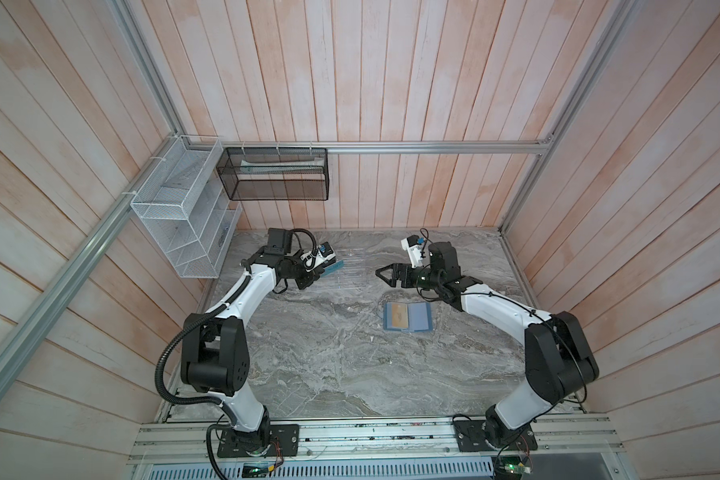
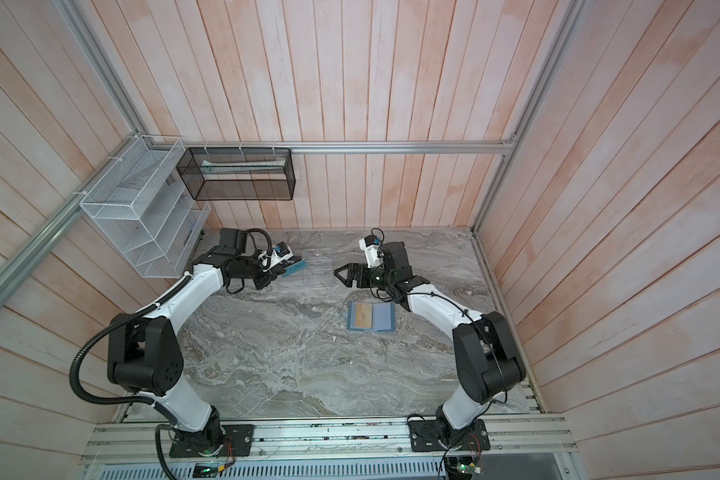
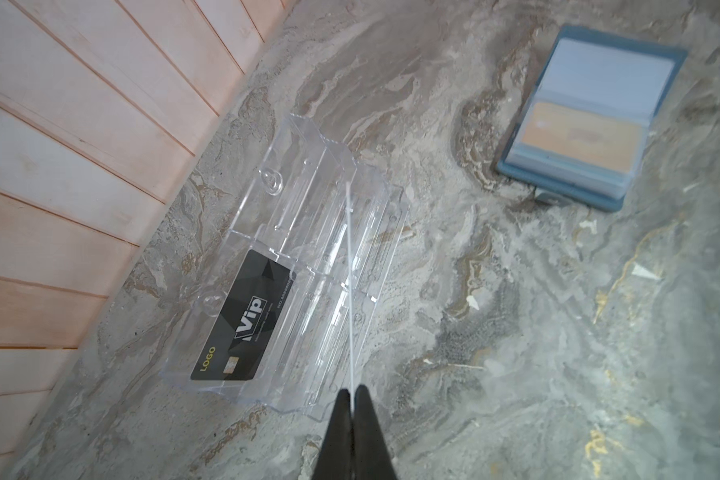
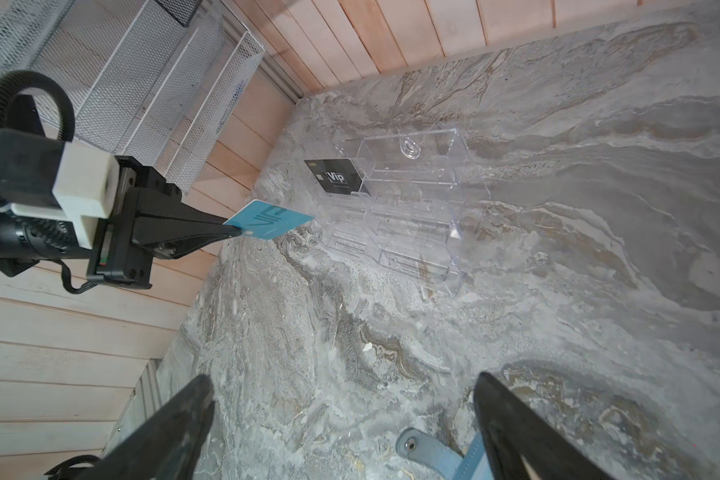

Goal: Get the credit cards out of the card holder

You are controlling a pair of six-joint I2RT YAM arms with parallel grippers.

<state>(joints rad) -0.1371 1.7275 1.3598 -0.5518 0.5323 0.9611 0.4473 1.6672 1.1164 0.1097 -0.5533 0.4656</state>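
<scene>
The right claw [image 4: 344, 380] is closest to its lens, fingers spread wide and gripping nothing above the grey counter [image 4: 391, 332]. In both top views it hovers at about 1 o'clock of the counter's middle. The card holder [image 1: 408, 316] lies open and flat at 5 o'clock from it, with a gold card [image 1: 399, 316] in its 9 o'clock half. Toward 11 o'clock the left claw [image 1: 321, 273] is pinching a teal card [image 1: 333, 268] by one end, holding it off the counter at the 9 o'clock edge of a clear rack [image 1: 350, 272], where a black card [image 3: 246, 320] sits in a slot.
</scene>
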